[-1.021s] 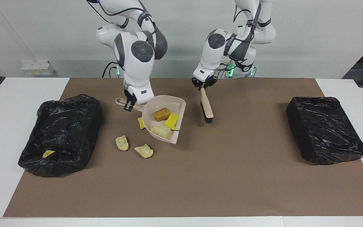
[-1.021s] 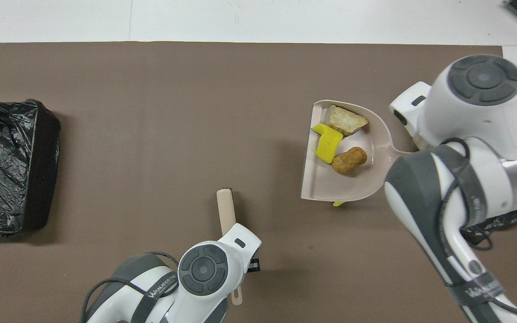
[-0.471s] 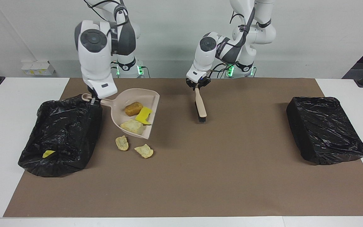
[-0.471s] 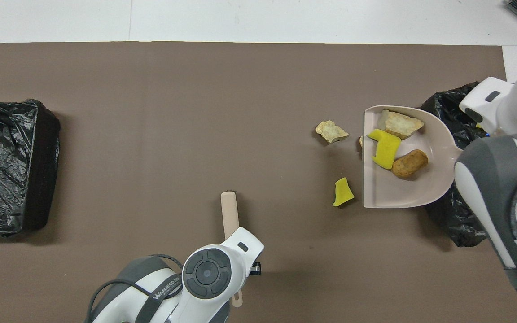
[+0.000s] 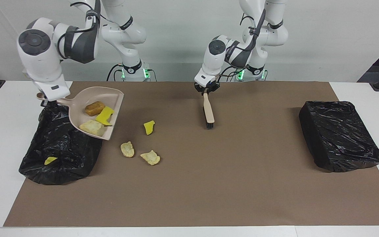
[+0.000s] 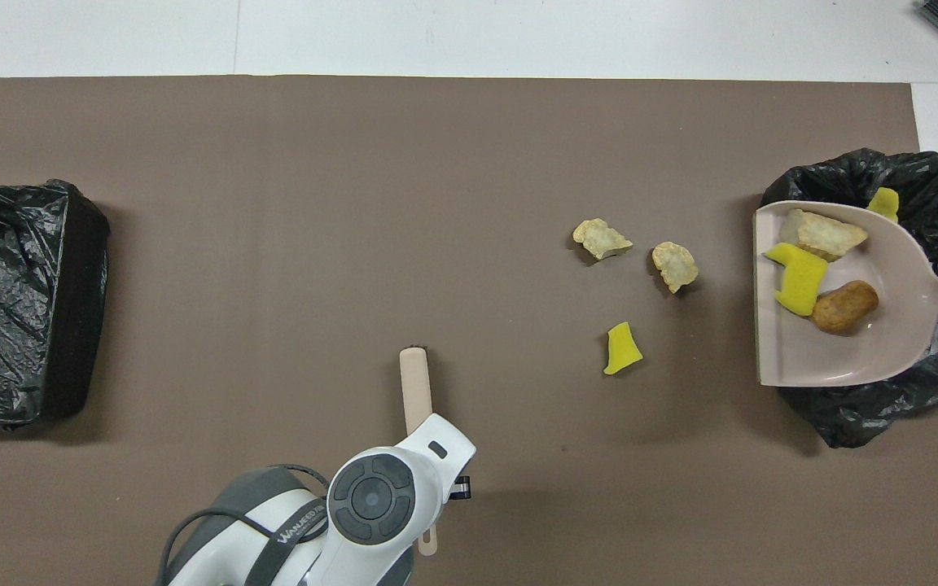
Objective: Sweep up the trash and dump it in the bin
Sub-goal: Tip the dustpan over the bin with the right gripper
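Trash: golden-brown nugget, yellow wedge, beige chunk in dustpan, left of frame; right gripper clamps its handle; left gripper clamps brush

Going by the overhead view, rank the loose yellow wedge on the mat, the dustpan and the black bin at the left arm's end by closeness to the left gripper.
Left gripper holds the brush.
1. Yellow wedge, on the mat toward the right arm's end.
2. Black bin, at the left arm's end.
3. Dustpan, over the other bin.
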Tool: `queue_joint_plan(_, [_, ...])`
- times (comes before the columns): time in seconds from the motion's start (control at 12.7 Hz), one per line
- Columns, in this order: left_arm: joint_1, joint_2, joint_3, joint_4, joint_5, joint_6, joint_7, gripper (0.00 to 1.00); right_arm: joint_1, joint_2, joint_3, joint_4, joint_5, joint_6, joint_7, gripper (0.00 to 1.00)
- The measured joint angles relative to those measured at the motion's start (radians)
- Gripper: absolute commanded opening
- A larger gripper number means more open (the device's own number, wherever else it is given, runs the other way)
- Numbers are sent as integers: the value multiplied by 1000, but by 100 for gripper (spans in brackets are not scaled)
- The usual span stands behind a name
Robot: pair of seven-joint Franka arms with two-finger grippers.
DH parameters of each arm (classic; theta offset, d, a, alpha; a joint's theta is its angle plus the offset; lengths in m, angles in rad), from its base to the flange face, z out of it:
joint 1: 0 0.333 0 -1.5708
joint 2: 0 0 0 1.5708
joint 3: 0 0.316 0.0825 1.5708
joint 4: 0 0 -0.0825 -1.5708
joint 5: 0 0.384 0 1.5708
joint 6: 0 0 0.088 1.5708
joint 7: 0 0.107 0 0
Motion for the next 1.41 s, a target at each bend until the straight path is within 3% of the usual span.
queue_joint_plan(0.08, [0,1,0,-8,0,13,0,16,-36,0,0,0,-3,27,-23,0])
queue_joint_plan(0.16, [0,2,0,-10,0,22,0,63,-73,0,0,-1,-12,60,-39,0])
queue_joint_plan(0.24, [0,2,0,-10,0,26,0,100,-106,0,0,-2,-32,91,-53,0])
queue_joint_plan(0.63, [5,10,55,46,0,27,-2,100,-147,5,5,-63,-258,168,-66,0])
queue_joint_plan(1.02, [16,9,258,182,136,-82,23,100,-135,-8,13,-154,-439,174,5,0])
queue_joint_plan(1.41, [19,5,483,346,157,-271,219,100,-131,-13,11,-171,-634,173,74,0])
